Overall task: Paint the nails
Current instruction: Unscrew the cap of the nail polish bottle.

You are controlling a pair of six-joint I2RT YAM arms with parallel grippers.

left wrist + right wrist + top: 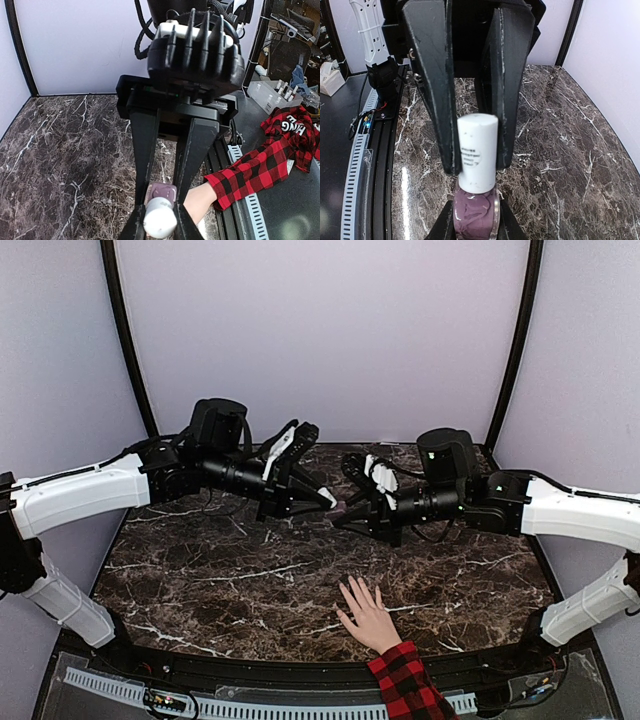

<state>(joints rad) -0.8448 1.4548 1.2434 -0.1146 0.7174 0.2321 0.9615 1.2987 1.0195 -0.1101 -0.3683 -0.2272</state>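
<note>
Right wrist view, left end effector [477,162]: its two fingers reach in from the far side and press on either side of the white cap [478,145], pinching it.
Right end effector [475,227]: pressed onto the glass body of the polish bottle [476,215], holding it above the table [200,560] with the cap pointing at the left arm.
Bottle tilt: cannot tell how far it leans.
Step in hand: as I read it, unscrewing the cap to free the brush.
How to do it well: lock the bottle with the right side, turn the cap about its own axis, then draw it straight out along the neck. The neck must not dip, or purple polish may run.
Nails [357,583]: on the hand [368,615] lying flat with fingers spread at the table's near edge, well apart from the bottle. They are too small to show any polish.
Sleeve [405,680]: red-and-black plaid at the wrist.
</note>
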